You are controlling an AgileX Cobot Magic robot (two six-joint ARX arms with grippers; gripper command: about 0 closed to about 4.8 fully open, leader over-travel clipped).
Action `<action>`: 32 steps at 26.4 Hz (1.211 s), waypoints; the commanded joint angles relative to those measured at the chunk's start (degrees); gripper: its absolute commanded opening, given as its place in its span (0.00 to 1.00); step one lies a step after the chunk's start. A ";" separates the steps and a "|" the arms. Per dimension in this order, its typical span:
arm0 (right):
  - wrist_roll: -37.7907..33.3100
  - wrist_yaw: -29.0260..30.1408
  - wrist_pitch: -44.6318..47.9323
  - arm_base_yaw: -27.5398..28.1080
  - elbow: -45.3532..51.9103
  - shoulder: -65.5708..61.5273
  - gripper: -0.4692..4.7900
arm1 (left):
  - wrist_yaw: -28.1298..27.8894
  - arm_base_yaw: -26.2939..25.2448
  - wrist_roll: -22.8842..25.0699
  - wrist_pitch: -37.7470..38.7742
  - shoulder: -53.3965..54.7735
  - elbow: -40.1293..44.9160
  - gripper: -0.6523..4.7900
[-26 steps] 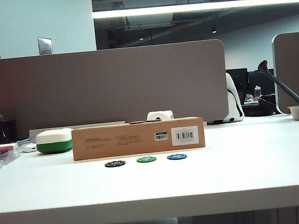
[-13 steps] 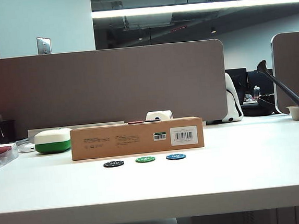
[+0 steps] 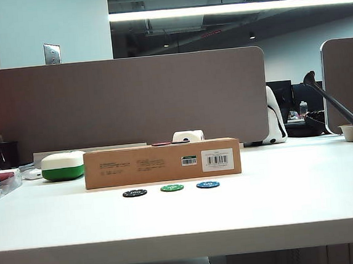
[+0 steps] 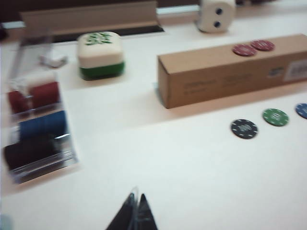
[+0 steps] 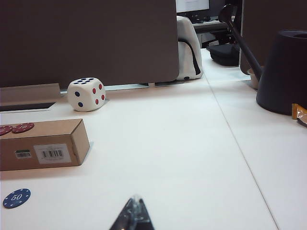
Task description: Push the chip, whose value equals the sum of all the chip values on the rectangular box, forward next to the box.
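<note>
Nothing on the table has shifted since the earlier frames. The flat round green poker chip [image 3: 172, 187] lies just before the long brown cardboard box [image 3: 162, 163], awaiting its push; left gripper [image 4: 135, 211] and right gripper [image 5: 135, 213], fingers together, hover well back.

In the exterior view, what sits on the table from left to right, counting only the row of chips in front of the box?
Black chip → green chip → blue chip, all lying just in front of the cardboard box. Neither gripper shows in this view.
</note>
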State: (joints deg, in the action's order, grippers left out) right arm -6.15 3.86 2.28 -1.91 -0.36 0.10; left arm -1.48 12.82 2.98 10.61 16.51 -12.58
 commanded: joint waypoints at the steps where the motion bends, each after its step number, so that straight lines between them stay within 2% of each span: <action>1: -3.21 0.13 1.05 -0.07 0.28 0.02 0.08 | 0.39 3.17 -0.02 -5.70 8.46 -3.65 0.11; 7: -13.51 0.15 1.01 -0.09 0.28 0.02 0.08 | 0.85 5.49 -0.02 -6.71 25.40 -16.22 0.11; 11: -17.84 0.63 1.03 -0.09 0.28 0.02 0.08 | 0.90 5.49 -0.02 -6.58 35.60 -24.68 0.11; 15: -20.81 1.22 0.96 -0.09 0.28 0.02 0.08 | 3.41 5.60 -0.02 -6.97 46.66 -32.57 0.11; 20: -26.21 6.10 1.07 -0.09 0.00 0.02 0.08 | 4.24 5.70 -0.02 -7.04 56.00 -39.89 0.11; 22: -30.38 7.58 0.39 -0.09 -0.79 0.02 0.08 | 5.07 5.73 -0.02 -7.21 58.75 -42.05 0.11; 24: -35.71 7.89 -0.74 -0.09 -2.86 0.00 0.08 | 7.63 5.73 -0.02 -7.50 61.57 -44.06 0.11; 28: -34.53 16.04 -2.43 -0.07 -8.57 -1.84 0.08 | 16.35 5.75 -0.02 -8.00 64.46 -45.20 0.11; 32: -32.44 20.98 -10.75 -0.15 -18.05 -10.03 0.08 | 21.05 5.79 -0.02 -8.15 65.96 -45.20 0.11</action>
State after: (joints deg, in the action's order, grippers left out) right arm -40.66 22.79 -6.13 -2.07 -16.40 -7.42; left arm 18.06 18.59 2.98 3.44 82.41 -57.43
